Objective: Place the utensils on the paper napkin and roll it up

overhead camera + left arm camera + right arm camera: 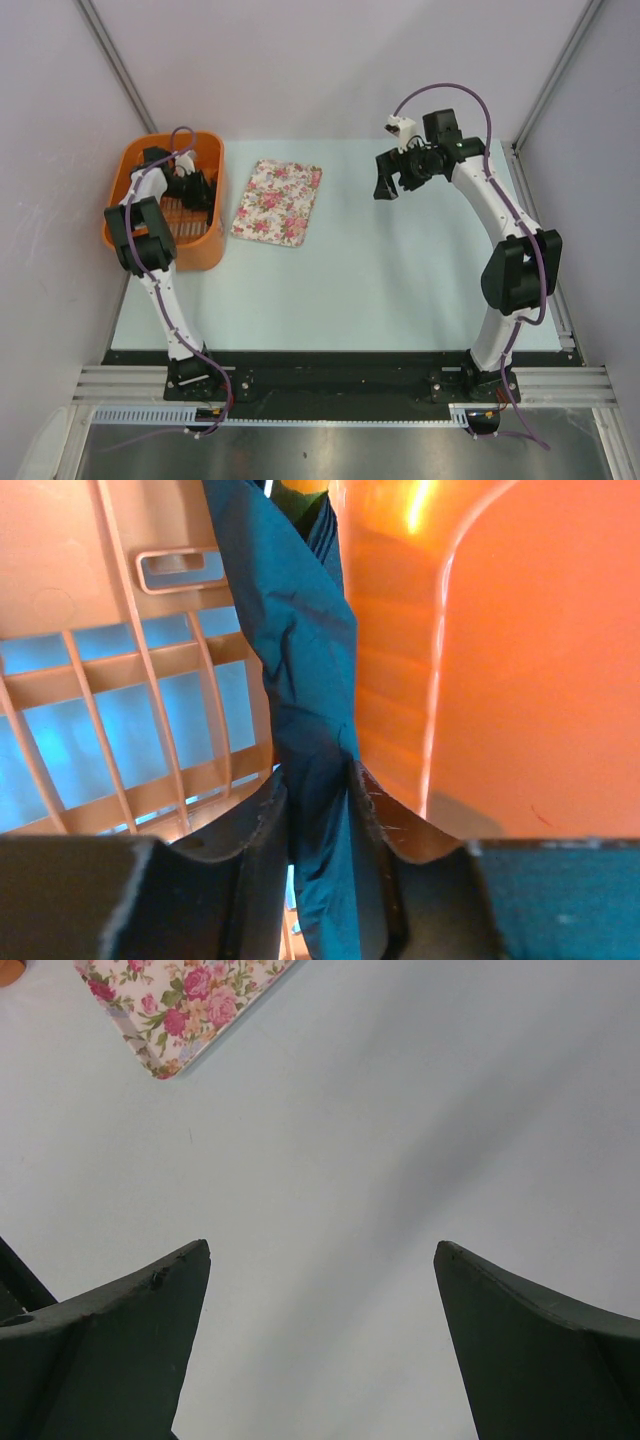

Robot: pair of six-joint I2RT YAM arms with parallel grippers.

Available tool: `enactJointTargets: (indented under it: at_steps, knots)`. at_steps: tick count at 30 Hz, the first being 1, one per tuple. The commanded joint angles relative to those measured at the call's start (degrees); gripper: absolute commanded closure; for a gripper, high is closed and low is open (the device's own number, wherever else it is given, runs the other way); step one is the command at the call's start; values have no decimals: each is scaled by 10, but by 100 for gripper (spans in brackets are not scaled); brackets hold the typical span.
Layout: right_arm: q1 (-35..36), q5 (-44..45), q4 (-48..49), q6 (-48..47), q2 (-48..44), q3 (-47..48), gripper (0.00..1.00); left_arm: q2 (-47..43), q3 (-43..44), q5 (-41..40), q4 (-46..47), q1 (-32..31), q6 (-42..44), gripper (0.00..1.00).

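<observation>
The paper napkin (300,660) is a dark, crumpled sheet standing upright inside the orange basket (520,680). My left gripper (316,780) reaches down into that basket (205,250), and in the top view it (190,186) is low among dark shapes. A fold of the napkin runs between its fingers, which stand slightly apart; a sliver of light shows beside the left finger (255,830). My right gripper (386,186) hovers over the bare table at the back right. In its wrist view the right gripper (322,1250) is wide open with nothing between its fingers. The utensils are out of view.
A pink-and-white floral tray (277,202) lies flat just right of the basket, and its corner (180,1005) shows at the top left of the right wrist view. The basket floor is a lattice (120,720). White walls enclose the pale table (400,290).
</observation>
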Motion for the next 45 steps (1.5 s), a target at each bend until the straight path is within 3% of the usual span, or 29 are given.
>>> enactJointTargets:
  at_steps: [1,9,15,16,20,24,27,28,29,34,40,45]
  knots:
    - [-1,2,-6,9,4,32,0,-11,13,-45,10,-1,-3,65]
    - [-1,0,-8,14,4,40,0,-49,4,-89,23,-1,-4,59]
    - [0,-2,-5,13,2,40,0,-73,-3,-121,30,-2,-3,49]
    - [0,-3,-6,13,2,39,0,-76,-4,-126,31,-1,-1,40]
    - [0,-5,-5,12,-2,37,0,-84,0,-133,22,-1,4,30]
    - [0,-7,3,13,-5,34,0,-103,-3,-142,24,-1,10,28]
    - [0,-6,16,21,-10,29,0,-131,-5,-160,33,-2,10,16]
    - [0,-7,20,23,-12,27,0,-149,-5,-162,37,-1,10,5]
    - [0,-7,24,25,-13,24,0,-158,-3,-163,38,-3,13,0]
    - [-6,-9,58,30,-23,11,0,-224,38,-249,34,-35,37,0]
    - [-25,-21,123,85,-57,-20,0,-256,206,-261,-54,-74,61,0]
    - [-36,-13,158,132,-109,-62,0,-304,208,-250,-99,-170,115,0]
